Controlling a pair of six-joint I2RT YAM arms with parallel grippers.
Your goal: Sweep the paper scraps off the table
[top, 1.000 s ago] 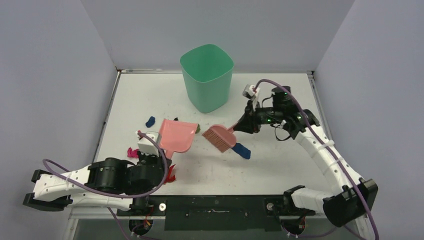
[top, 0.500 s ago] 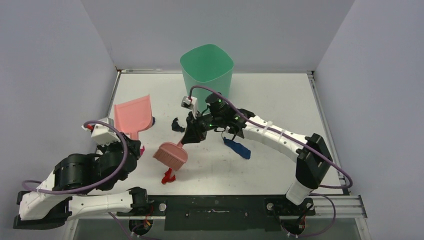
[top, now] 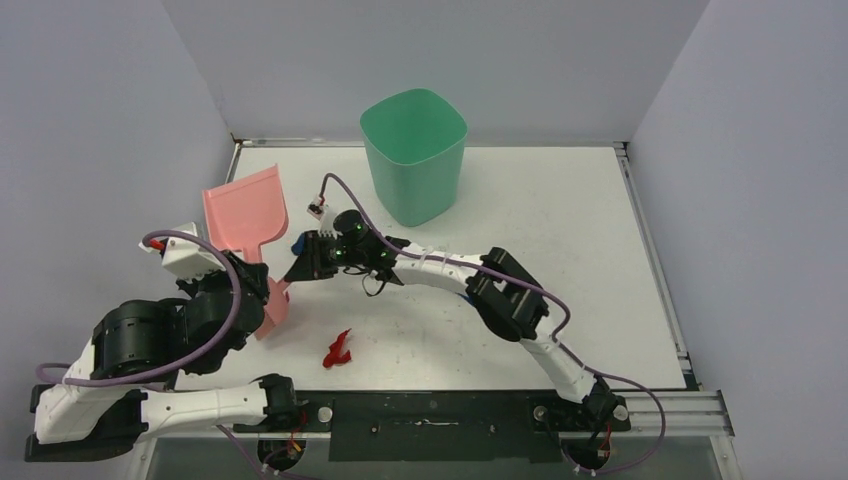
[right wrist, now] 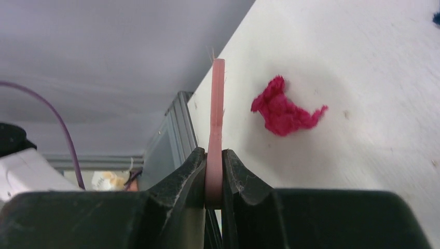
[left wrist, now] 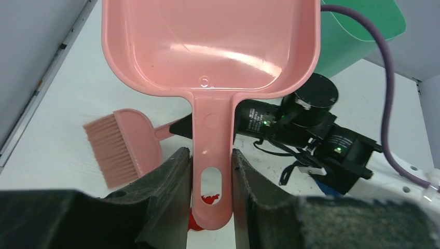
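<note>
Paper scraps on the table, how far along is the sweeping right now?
Done: nothing shows as collected; the pink dustpan looks empty. In hand: the left hand grips the dustpan's handle, lifted off the table, and the right hand grips the brush. Left: a red scrap and a magenta scrap lie loose on the table, not in the pan.

Left arm (top: 130, 345): folded at near-left, wrist raised; left gripper (left wrist: 210, 171) clamped on dustpan (left wrist: 207, 46) handle.
Right arm (top: 510, 300): stretched far leftward, elbow bent; right gripper (right wrist: 214, 174) clamped on brush (left wrist: 124, 148) handle.
</note>
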